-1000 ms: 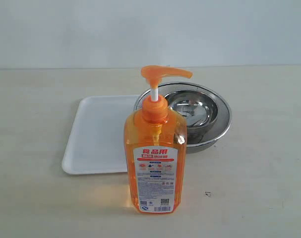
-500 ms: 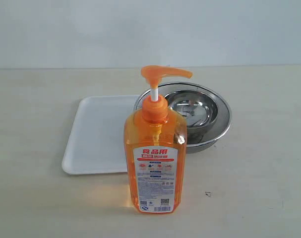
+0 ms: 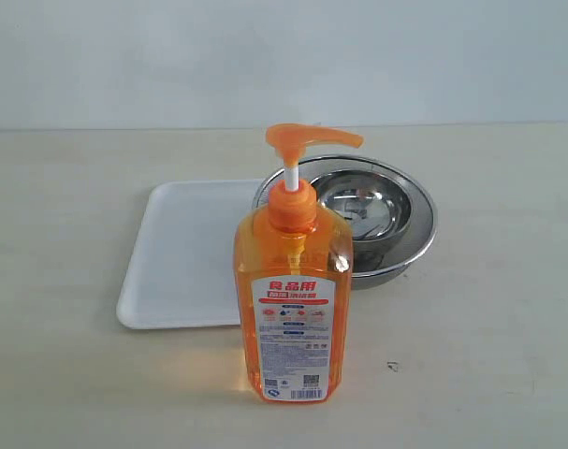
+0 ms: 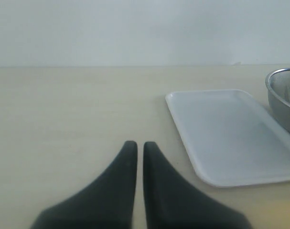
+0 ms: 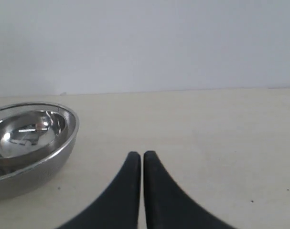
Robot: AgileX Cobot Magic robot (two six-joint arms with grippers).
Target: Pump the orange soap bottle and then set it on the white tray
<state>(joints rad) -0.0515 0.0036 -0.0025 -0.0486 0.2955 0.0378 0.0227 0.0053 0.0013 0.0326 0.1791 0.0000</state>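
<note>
Exterior view: tall translucent orange soap bottle [image 3: 293, 309] with a white-and-red label stands upright on the pale beige table [image 3: 489, 327], nearest the camera. Pump head is up, white stem showing, nozzle pointing to the view's right. Behind it lies the flat, rounded-corner white tray [image 3: 185, 253], nothing on it; the bottle hides the tray's near right corner (I cannot tell whether they touch). Two shiny round steel bowls [image 3: 410, 234], the smaller nested in the larger, sit just beside the tray on its right. I see no arm in this view.

Left wrist view: left gripper [image 4: 140, 145] hangs over bare table, its dark fingers drawn together with only a thin slit between them, nothing held. White tray lies ahead and off to one side, with a bowl rim at the frame edge. Bottle is out of frame.

Right wrist view: right gripper [image 5: 142, 155] is likewise pinched to a narrow slit, empty, over bare table. Steel bowls sit off to one side, well apart from the fingertips. Bottle not seen.
</note>
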